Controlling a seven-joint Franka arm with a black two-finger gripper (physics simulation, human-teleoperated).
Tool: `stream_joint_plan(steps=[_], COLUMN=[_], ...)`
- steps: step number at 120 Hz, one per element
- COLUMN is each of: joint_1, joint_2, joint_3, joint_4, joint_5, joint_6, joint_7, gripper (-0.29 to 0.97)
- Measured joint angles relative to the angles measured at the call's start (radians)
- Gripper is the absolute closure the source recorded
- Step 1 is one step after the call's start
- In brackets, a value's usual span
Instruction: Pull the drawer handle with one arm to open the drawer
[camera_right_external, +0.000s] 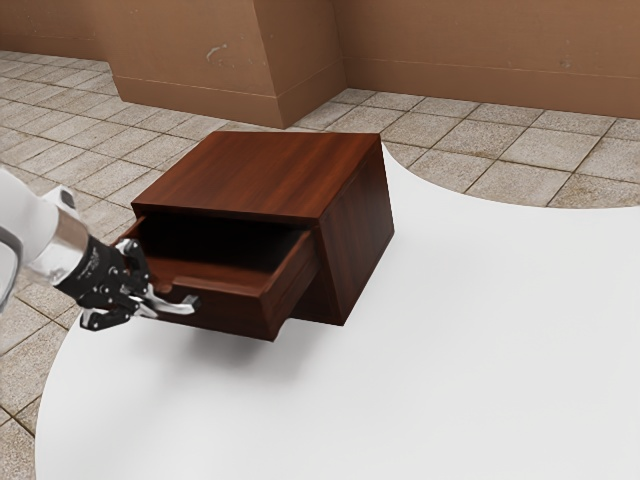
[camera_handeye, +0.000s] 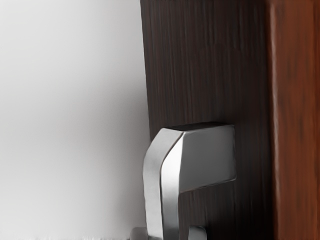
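At the exterior view's left, your black two-finger gripper (camera_right_external: 148, 300) pinches the silver metal bar handle (camera_right_external: 180, 304) of the dark wooden drawer (camera_right_external: 235, 288), partly out of its cabinet (camera_right_external: 270, 175); pull near-left, square to the bar. In the wrist view, that handle (camera_handeye: 195, 160) sits just ahead.

White table (camera_right_external: 450, 370), tiled floor (camera_right_external: 520, 140)

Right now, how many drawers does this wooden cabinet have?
1. The drawer sits under the cabinet's top, pulled partly out toward the exterior view's left, its metal handle in the gripper. The cabinet's far faces are hidden, so others may exist.
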Motion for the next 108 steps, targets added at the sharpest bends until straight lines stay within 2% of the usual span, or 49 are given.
stream_joint_plan(steps=[60,108], joint_1=[0.061,0.081], joint_2=[-0.09,-0.14], joint_3=[-0.065,-0.081], joint_4=[-0.064,-0.104], joint_5=[0.003,0.003], joint_6=[-0.009,-0.021], joint_7=[0.0,-0.001], gripper=[0.79,0.79])
